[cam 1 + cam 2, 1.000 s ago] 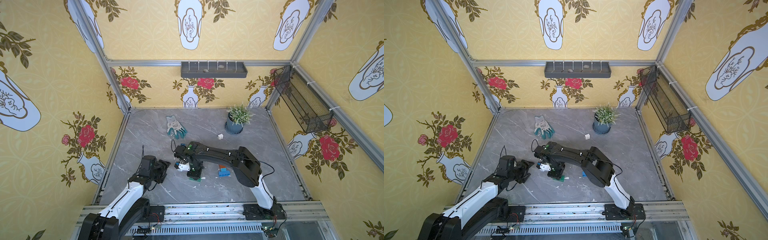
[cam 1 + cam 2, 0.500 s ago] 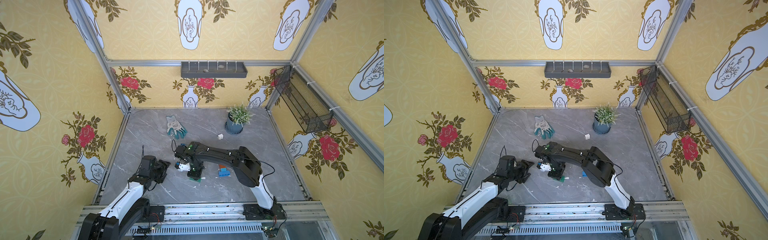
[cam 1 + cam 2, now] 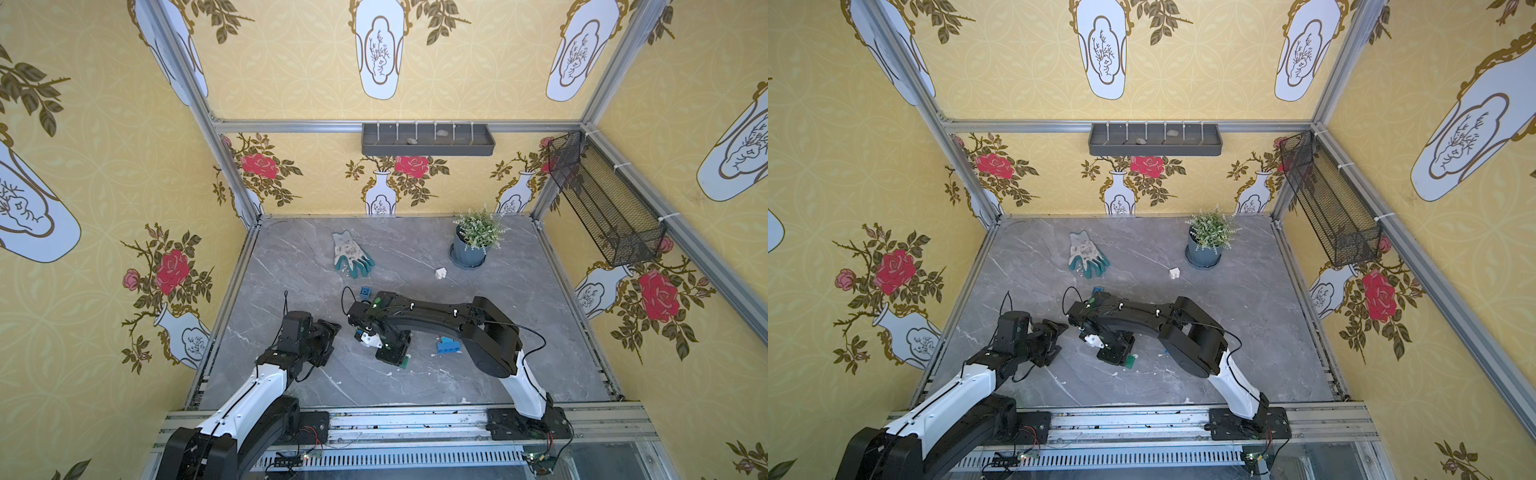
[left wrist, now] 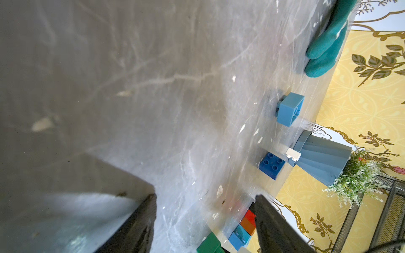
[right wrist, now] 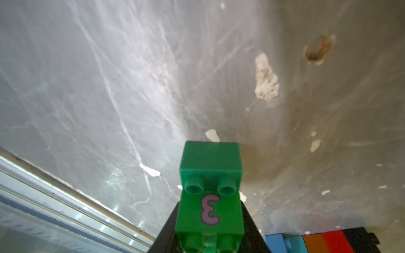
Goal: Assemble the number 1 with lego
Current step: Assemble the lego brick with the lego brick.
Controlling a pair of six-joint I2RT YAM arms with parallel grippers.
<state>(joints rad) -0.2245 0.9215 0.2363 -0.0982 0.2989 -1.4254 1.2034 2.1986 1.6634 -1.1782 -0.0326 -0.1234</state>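
My right gripper [image 3: 392, 353] [image 5: 209, 219] is shut on a green lego stack [image 5: 210, 162] of two square bricks, one printed with a 3. It holds the stack low over the table, and green shows under it in both top views [image 3: 1131, 360]. A flat row of lego [image 5: 317, 241] in blue, light blue, orange, red and black lies just beside it [image 3: 448, 345]. My left gripper [image 3: 328, 332] [image 4: 206, 196] stands open and empty to the left. Loose lego lie beyond: a dark blue brick [image 4: 271, 164] [image 3: 365, 293], a light blue brick [image 4: 289, 109] upside down, and a white brick [image 3: 441, 273].
A teal and white glove [image 3: 351, 257] lies at the back left of the marble table [image 3: 498, 374]. A potted plant [image 3: 473, 245] stands at the back right. White flecks of debris dot the surface. A metal rail [image 3: 415, 419] runs along the front edge.
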